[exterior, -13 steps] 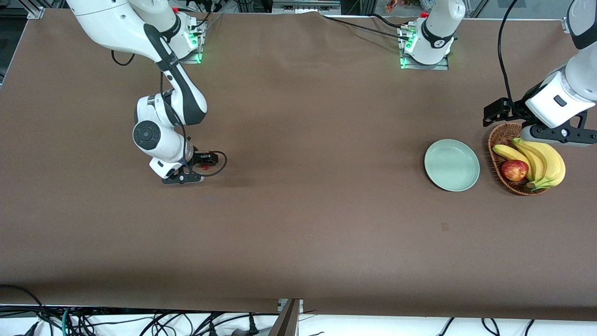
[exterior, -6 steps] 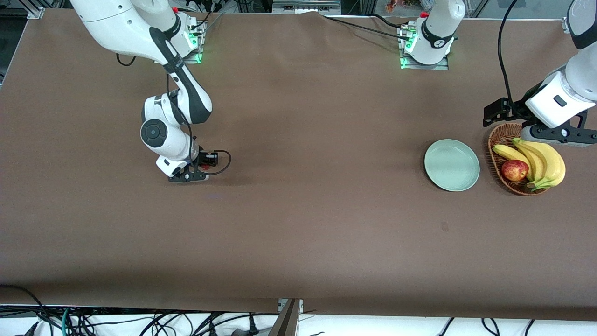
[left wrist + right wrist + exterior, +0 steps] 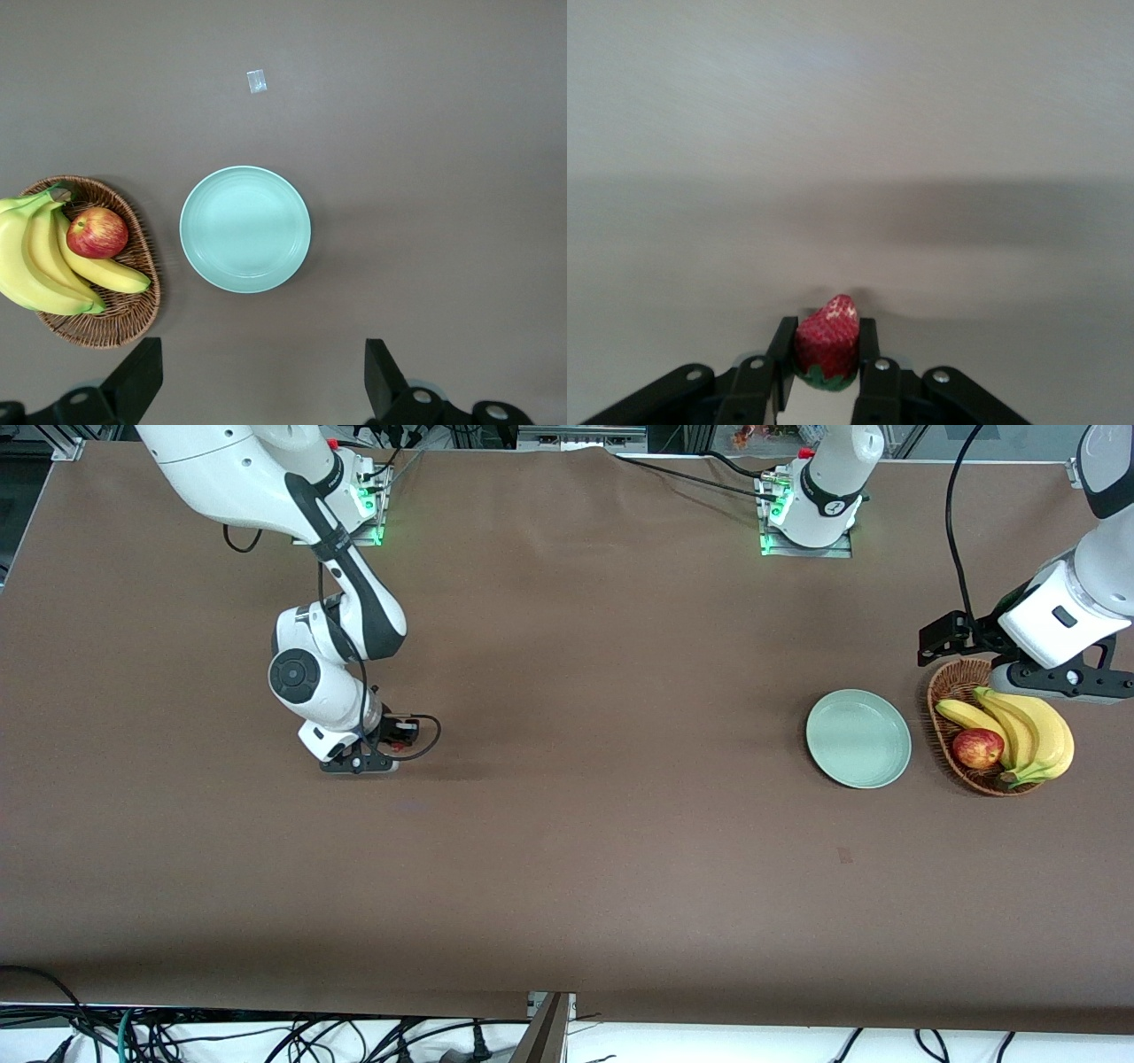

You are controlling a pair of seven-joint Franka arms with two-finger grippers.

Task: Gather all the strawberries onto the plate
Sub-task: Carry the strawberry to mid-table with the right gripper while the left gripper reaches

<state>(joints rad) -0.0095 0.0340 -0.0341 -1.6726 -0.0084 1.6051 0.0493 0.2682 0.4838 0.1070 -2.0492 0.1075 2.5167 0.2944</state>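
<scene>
One strawberry (image 3: 827, 341) pinched, right gripper (image 3: 824, 359) low.

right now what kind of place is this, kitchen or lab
Most likely a robotics lab, not a kitchen. Two white robot arms are bolted to a long table under brown cloth, cable bundles hang off its edge, and the fruit looks staged: a small red strawberry in the right gripper, a round pale mint-green plate.

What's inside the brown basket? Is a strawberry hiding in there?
The basket holds a bunch of bananas and one red-yellow apple. No strawberry shows, though the fruit covers the basket floor beneath it. The only visible strawberry is clamped in the right end effector.
</scene>
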